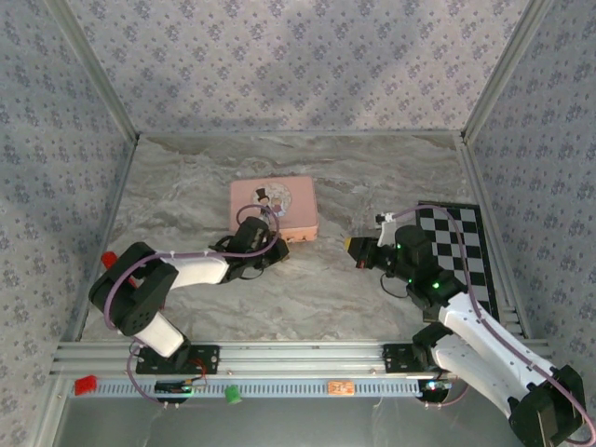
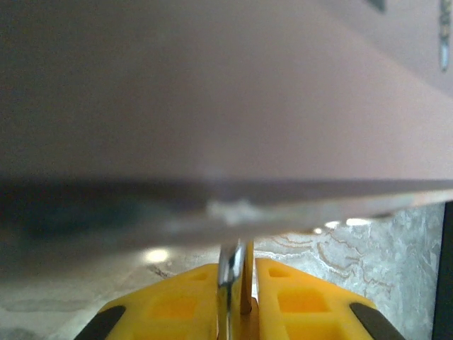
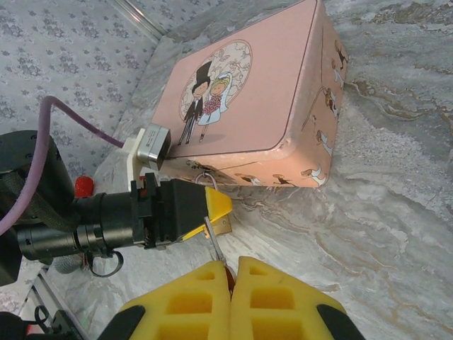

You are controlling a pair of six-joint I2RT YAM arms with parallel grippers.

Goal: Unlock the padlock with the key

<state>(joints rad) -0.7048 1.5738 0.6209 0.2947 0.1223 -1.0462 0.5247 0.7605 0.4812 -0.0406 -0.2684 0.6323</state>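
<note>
Left tool (image 2: 238, 287) low at tin (image 3: 248, 92), clamped on padlock (image 3: 224, 226); right tool (image 3: 231, 273) tight on key (image 3: 214, 241).

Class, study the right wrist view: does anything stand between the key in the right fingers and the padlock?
Nothing visible does. The key sticks out of the shut right fingers and points straight at the padlock, which the left fingers pinch at the pink tin's front edge.

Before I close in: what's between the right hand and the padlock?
Just bare marble tabletop, in the top view; the right hand, with its key, sits apart from the padlock.
</note>
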